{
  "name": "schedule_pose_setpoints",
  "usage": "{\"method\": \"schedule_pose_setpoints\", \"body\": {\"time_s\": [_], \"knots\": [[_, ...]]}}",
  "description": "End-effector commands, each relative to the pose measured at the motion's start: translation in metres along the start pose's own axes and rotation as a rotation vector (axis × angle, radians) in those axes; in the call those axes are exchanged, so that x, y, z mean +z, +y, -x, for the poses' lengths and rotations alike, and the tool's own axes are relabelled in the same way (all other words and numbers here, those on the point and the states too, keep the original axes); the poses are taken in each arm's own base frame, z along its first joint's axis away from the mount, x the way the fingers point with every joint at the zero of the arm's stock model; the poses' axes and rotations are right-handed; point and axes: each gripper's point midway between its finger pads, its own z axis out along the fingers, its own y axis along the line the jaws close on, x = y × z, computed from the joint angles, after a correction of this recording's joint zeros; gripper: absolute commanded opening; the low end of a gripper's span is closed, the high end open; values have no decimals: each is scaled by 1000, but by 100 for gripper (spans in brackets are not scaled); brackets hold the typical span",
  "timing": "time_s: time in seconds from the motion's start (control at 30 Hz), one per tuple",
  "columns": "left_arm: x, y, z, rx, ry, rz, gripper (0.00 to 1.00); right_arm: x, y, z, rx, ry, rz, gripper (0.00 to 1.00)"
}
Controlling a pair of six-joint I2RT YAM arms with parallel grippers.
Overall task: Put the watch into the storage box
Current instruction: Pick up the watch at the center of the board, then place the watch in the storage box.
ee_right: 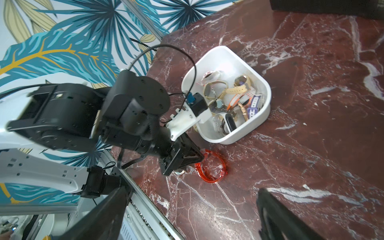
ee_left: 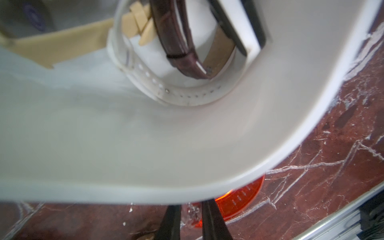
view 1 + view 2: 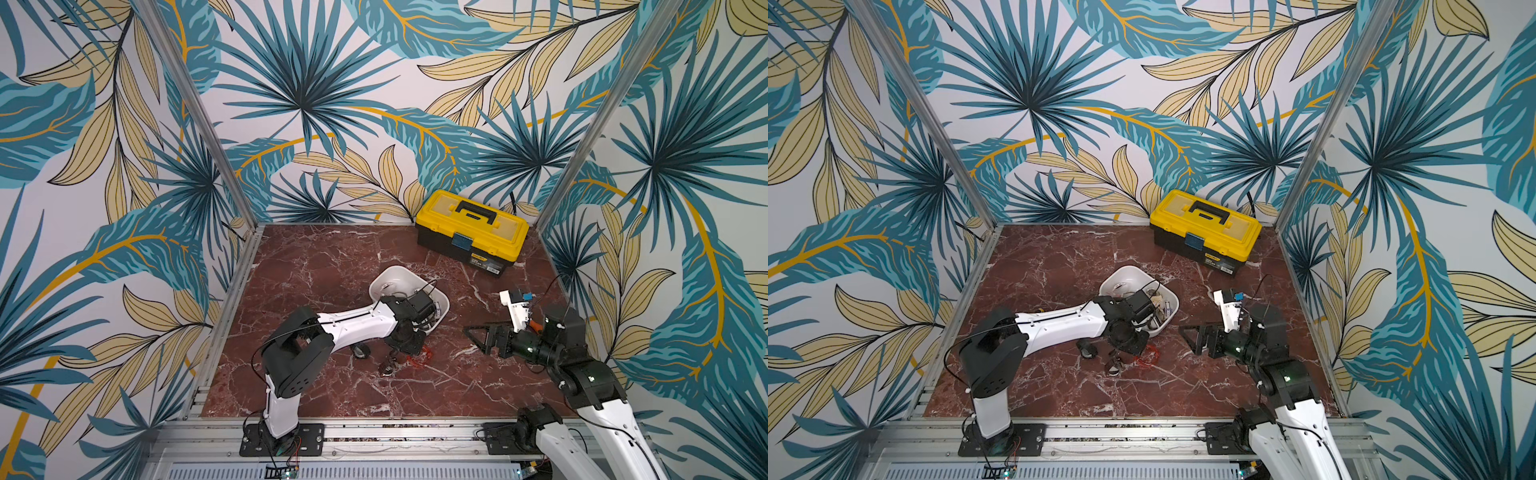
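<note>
Lying beside storage box [image 1: 257, 122], plainest from right wrist: orange watch [image 1: 224, 171]

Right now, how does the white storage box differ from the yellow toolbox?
The storage box is white and lidless, watches showing inside; the toolbox is yellow-and-black, lid shut, contents hidden. The storage box sits centrally; the toolbox stands by the back wall. Both rest on the table.

You have watches [image 1: 239, 89] in the storage box [image 3: 401, 277], toolbox [image 3: 471, 232] behind it rightward, a loose watch [image 1: 207, 179] just before it
</note>
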Motion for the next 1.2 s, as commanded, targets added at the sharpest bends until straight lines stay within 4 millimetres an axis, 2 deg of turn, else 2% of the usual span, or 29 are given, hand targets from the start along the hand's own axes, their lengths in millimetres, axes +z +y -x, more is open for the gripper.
{"method": "schedule_pose_setpoints", "body": {"time_s": [0.0,0.27,0.47,0.57,0.7,0.93,1.07,1.17], "knots": [[8,-3,2,2,13,1,13,1,0,-2,-37,-17,7,100],[6,-5,0,5,23,-7,8,6,-3,-5,-30,9,-6,100],[-10,-4,-5,6,26,-2,7,7,0,-6,-32,14,10,100],[-25,-6,-6,12,16,-7,7,4,5,-5,-45,3,31,100],[-56,-13,-1,16,-23,-33,5,1,11,-4,-63,-16,49,100],[-114,-20,22,67,-85,-29,4,2,12,-4,-67,-14,59,100],[-144,-10,43,75,-123,-22,4,2,15,-3,-72,-10,69,100],[-162,17,66,73,-153,35,3,1,18,0,-84,-5,72,100]]}}
